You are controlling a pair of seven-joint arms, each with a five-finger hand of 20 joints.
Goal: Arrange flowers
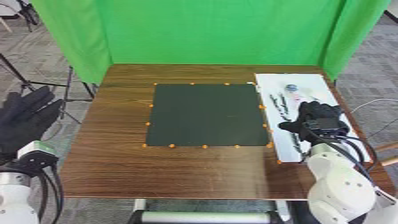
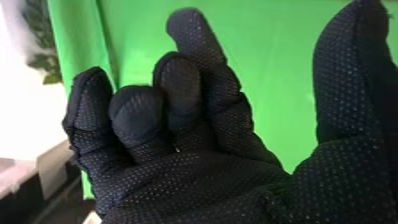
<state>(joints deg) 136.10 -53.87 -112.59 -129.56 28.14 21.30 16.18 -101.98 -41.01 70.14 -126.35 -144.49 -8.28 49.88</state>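
Flower stems (image 1: 283,107): slender, dark green, laid lengthwise on the white sheet (image 1: 321,84) at the right side of the table (image 1: 105,165). A small blue-grey rounded item (image 1: 291,87) and a pale pink patch lie near the stem ends; petal detail is too small to tell. The right hand (image 1: 311,114) is over the sheet, beside the stems — fingers loosely bent, thumb well apart, nothing gripped. The left hand (image 1: 24,119) is beyond the table's left edge, fingers extended and apart.

Green curtain (image 1: 195,35) above grey carpet (image 1: 366,60).
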